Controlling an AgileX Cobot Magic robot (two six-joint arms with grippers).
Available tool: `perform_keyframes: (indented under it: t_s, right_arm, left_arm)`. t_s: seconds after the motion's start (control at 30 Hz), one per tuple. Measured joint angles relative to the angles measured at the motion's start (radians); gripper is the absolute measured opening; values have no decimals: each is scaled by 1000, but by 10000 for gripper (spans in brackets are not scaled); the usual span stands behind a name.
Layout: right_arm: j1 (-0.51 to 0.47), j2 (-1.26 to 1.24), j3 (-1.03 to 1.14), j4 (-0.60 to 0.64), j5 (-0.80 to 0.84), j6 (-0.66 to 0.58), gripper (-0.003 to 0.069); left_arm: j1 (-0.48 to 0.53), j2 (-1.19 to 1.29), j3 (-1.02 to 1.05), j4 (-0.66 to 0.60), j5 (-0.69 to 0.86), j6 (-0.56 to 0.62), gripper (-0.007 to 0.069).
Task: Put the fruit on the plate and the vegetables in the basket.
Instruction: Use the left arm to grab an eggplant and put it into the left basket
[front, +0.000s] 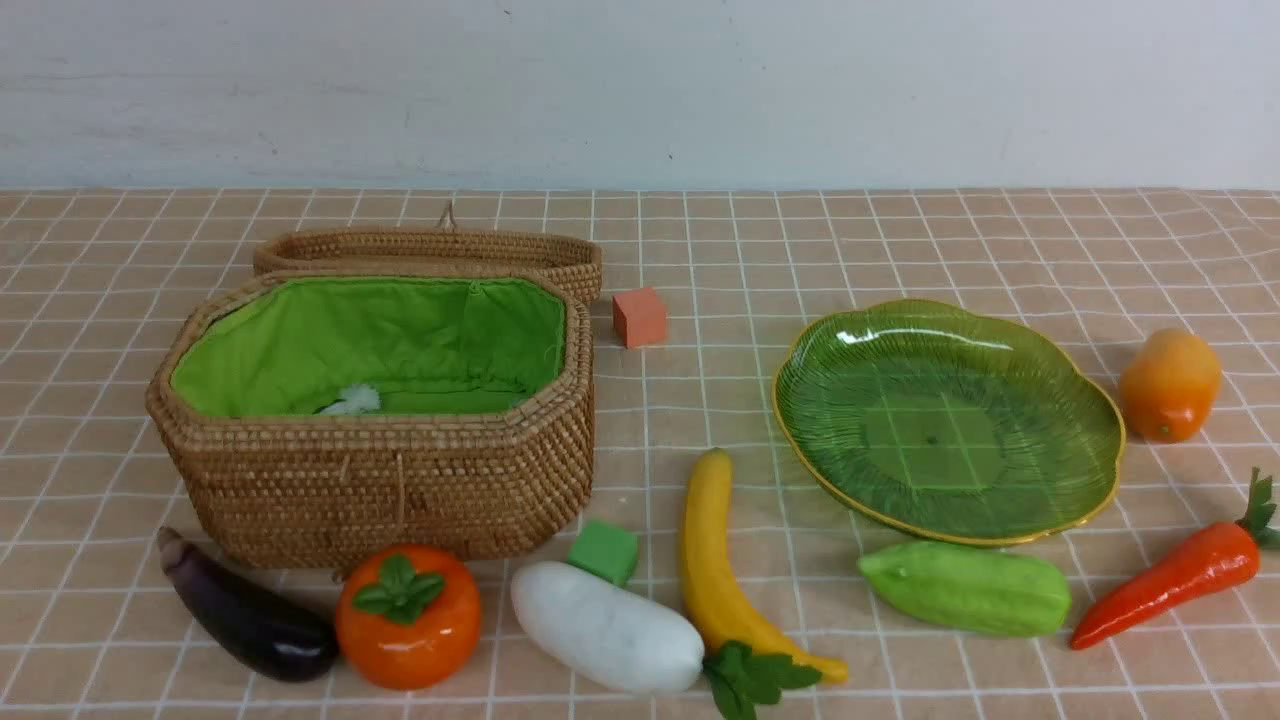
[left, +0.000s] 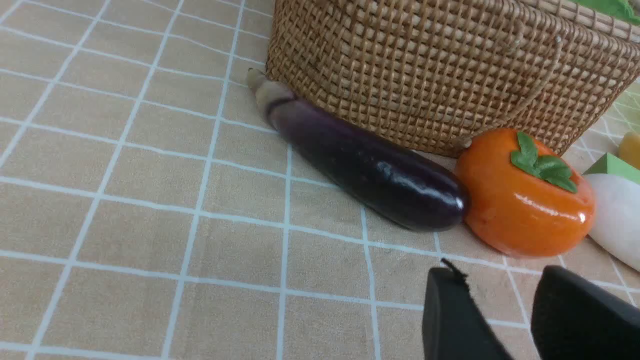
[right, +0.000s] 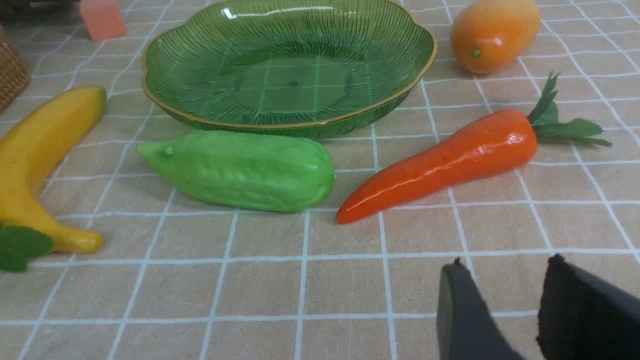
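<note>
Fruit lies off the plate (front: 945, 420), which sits toward the right of the checked tablecloth (front: 700, 250). The banana (front: 712, 560) lies to the plate's left and the mango (front: 1168, 385) just past its right rim. The persimmon (front: 408, 618) stands at the front wall of the basket (front: 380, 490).

All the vegetables are outside the basket. The eggplant (front: 245, 615) touches the persimmon's left side, and the radish (front: 605, 628) lies between persimmon and banana. The gourd (front: 965, 590) lies just in front of the plate, with the carrot (front: 1165, 585) to its right.

The basket's lid (front: 430, 250) is tipped back behind it. A green cube (front: 604, 550) sits just behind the radish, and an orange cube (front: 639, 317) sits beside the lid.

The left gripper (left: 500, 280) hovers near the persimmon, jaws apart and holding nothing. The right gripper (right: 505, 270) hovers near the carrot's tip, likewise parted and empty.
</note>
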Motion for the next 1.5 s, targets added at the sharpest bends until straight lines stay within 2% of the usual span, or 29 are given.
perform_keyframes:
  t_s: [0.9,0.97,1.03,1.13,1.2,1.27,1.37,1.4,1.5]
  right_arm:
    - [0,0,0,0,0,0,242]
    - [0,0,0,0,0,0,242]
    - [0,0,0,0,0,0,242]
    - [0,0,0,0,0,0,242]
    - [0,0,0,0,0,0,242]
    - [0,0,0,0,0,0,242]
    - [0,0,0,0,0,0,242]
    - [0,0,0,0,0,0,242]
    - [0,0,0,0,0,0,242]
  left_arm:
    - [0,0,0,0,-2,0,238]
    - [0,0,0,-10,-55,-12,238]
    - [0,0,0,-44,-101,-34,238]
    - [0,0,0,-209,-231,-148,238]
    - [0,0,0,-274,-280,-191,238]
    - [0,0,0,-359,-368,-220,238]
    - [0,0,0,-402,-425,-229,233]
    - [0,0,-1,-422,-435,-234,211]
    - [0,5,-68,-438,-339,-234,105]
